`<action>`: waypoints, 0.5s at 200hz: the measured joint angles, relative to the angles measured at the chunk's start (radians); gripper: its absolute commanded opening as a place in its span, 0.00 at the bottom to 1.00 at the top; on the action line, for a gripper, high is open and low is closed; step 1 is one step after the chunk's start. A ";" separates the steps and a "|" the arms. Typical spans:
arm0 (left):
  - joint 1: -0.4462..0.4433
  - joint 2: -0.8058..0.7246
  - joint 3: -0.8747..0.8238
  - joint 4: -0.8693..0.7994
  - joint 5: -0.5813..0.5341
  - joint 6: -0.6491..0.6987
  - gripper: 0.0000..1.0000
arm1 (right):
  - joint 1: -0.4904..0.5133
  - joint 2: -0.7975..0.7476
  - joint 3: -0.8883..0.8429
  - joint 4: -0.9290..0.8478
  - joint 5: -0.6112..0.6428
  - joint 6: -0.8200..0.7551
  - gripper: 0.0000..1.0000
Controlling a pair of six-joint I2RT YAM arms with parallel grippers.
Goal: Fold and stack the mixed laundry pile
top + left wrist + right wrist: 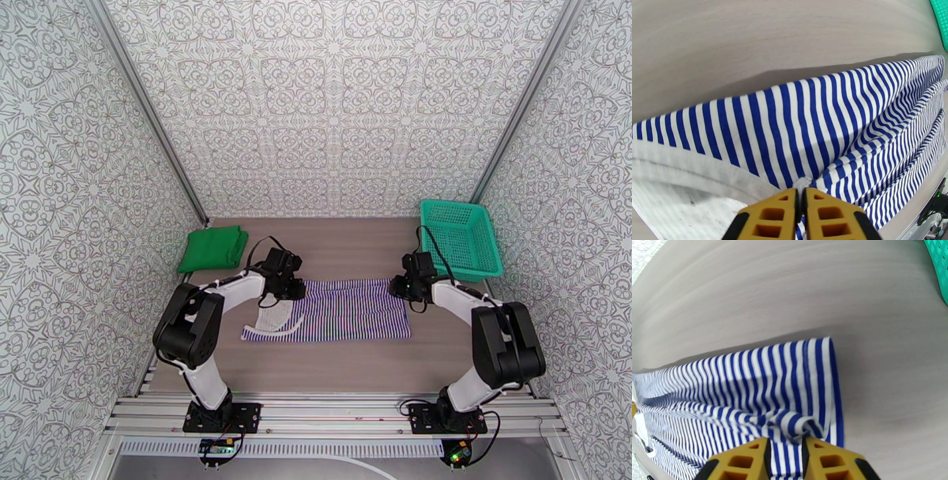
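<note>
We see the table (340, 237) spread wood-grey between the patterned walls, and the striped top (347, 309) lies flat across its middle, long side running from 9 to 3 o'clock, a little toward 6. The basket (454, 204) sits at the table's 2 o'clock corner, well apart from the top. The green T-shirt (212, 247) lies folded at 10 o'clock, against the left wall, also apart from the top. At the top's 8 o'clock end a pale patch of its inside (272, 318) shows, with a white trim (278, 329) curling along it. The left gripper (802, 191) rests on the top's far edge at about 10 o'clock; its yellow fingers stand nearly together, and a pucker of striped cloth runs into the thin slit between them, so we read it as pinching the top. The right gripper (786, 441) rests at the top's 2 o'clock corner; its fingers stand a little apart with bunched cloth in the gap, and we cannot tell whether they clamp it.
</note>
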 measured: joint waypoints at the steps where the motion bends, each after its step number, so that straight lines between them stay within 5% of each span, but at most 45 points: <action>1: 0.000 -0.002 -0.002 0.001 0.000 0.002 0.28 | 0.000 0.000 0.000 0.000 0.000 0.000 0.27; 52: -0.018 -0.057 -0.071 0.019 -0.013 -0.045 0.35 | 0.000 -0.038 -0.033 -0.029 -0.004 0.093 0.33; 100: -0.017 -0.135 -0.097 0.021 -0.046 -0.078 0.36 | 0.000 -0.029 0.125 -0.210 0.047 0.241 0.35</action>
